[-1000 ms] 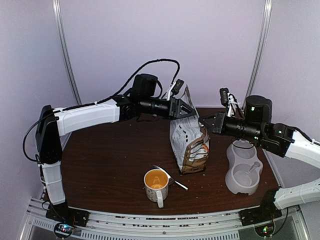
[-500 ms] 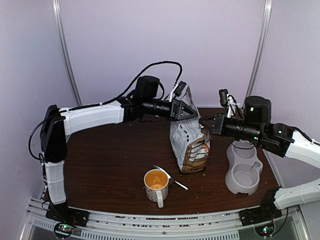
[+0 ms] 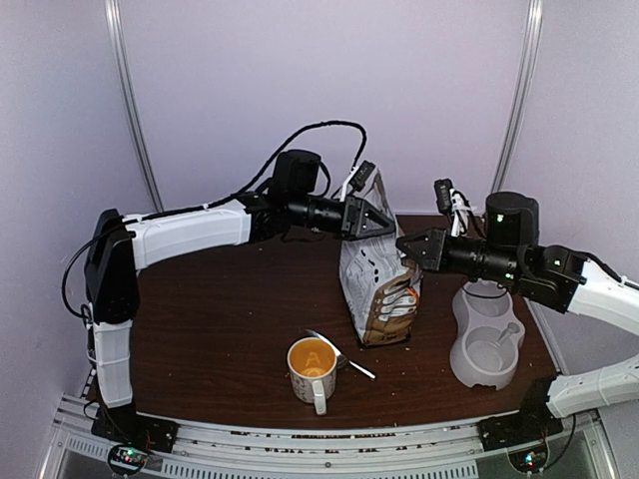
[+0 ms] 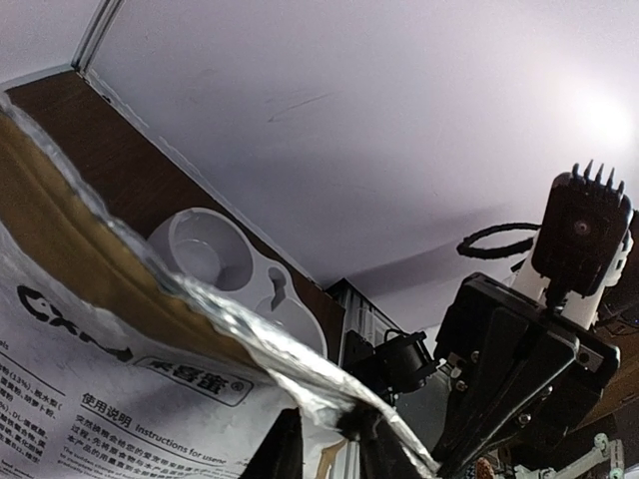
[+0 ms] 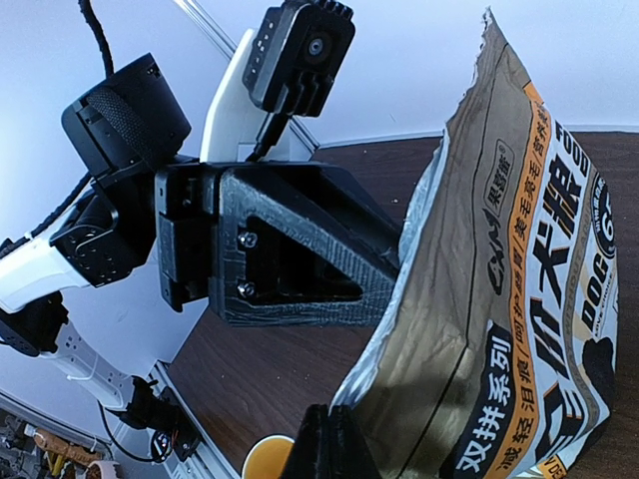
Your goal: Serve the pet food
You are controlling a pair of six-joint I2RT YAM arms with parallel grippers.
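Pet food bag (image 3: pixel 379 289): upright at the centre of the table (image 3: pixel 220 319), long axis vertical, torn mouth up, kibble hidden. Right gripper (image 3: pixel 404 242) is clamped on its upper right edge; left gripper (image 3: pixel 377 222) straddles the top rim, fingers (image 4: pixel 285 449) slightly apart and narrower than a second ago. Orange-lined mug (image 3: pixel 312 369) with a spoon (image 3: pixel 344 356) beside it and a white double-bowl feeder (image 3: pixel 486 344): contents unclear.
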